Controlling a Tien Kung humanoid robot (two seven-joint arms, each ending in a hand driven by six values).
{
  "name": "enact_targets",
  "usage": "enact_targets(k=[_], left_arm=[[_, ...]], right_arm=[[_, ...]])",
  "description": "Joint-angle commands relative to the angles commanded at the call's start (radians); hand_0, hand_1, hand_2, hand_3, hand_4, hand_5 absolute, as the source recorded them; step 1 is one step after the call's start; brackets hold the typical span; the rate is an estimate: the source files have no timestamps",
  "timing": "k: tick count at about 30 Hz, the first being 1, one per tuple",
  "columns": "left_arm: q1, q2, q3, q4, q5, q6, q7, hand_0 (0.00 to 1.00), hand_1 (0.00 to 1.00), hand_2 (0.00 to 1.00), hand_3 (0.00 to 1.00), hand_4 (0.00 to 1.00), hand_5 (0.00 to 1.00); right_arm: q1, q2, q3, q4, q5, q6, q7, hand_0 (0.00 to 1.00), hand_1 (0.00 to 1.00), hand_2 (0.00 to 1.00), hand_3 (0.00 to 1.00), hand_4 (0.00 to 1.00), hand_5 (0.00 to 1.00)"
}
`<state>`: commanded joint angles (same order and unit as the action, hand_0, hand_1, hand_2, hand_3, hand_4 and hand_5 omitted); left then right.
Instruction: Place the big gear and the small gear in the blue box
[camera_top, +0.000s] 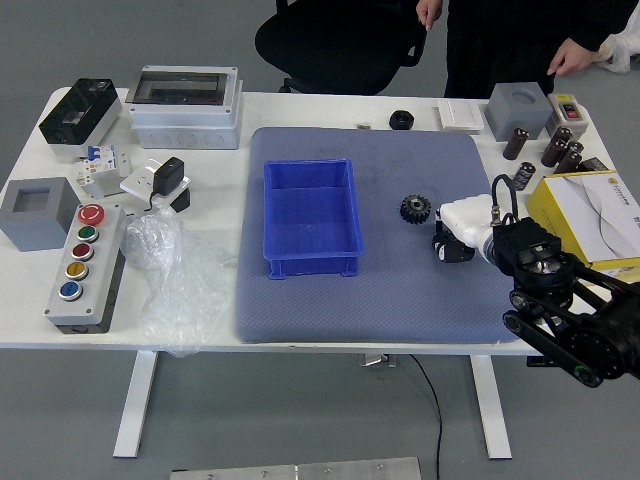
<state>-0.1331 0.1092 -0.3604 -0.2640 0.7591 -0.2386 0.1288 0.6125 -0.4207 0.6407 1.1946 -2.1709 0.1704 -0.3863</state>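
Right hand: the hand (464, 226) is low over the right part of the grey-blue mat (400, 300); I cannot tell whether it is apart, together or clamped on something.
Gear: one black toothed gear (415, 209) lies on the mat, between box and hand (big or small, I cannot tell); the other I cannot make out.
Blue box: the open blue box (313, 266) sits on the mat, left of the gear.
Desk, left: on the white desk (215, 200), a button panel (101, 276) (five buttons, red one farthest) beside a clear plastic bag (182, 290).
Desk, right: a yellow box (541, 212).
Far side: a person's hand (570, 58) hangs beyond the desk; the other (428, 12) is near the black chair (330, 45).
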Motion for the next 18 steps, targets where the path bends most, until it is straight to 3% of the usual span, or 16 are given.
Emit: enact_targets(k=[10, 18], left_arm=[[0.002, 0.004, -0.002, 0.0, 0.001, -0.001, 0.001, 0.857, 0.824, 0.821, 0.773, 0.593, 0.372], [0.002, 0.004, -0.003, 0.0, 0.001, -0.001, 0.001, 0.857, 0.824, 0.82, 0.773, 0.593, 0.372]], right_arm=[[0.025, -0.037, 0.01, 0.025, -0.008, 0.009, -0.003, 0.443, 0.421, 0.49, 0.606, 0.388, 0.393], [0.024, -0.04, 0.007, 0.022, 0.011, 0.027, -0.001, 0.441, 0.422, 0.492, 0.612, 0.386, 0.393]])
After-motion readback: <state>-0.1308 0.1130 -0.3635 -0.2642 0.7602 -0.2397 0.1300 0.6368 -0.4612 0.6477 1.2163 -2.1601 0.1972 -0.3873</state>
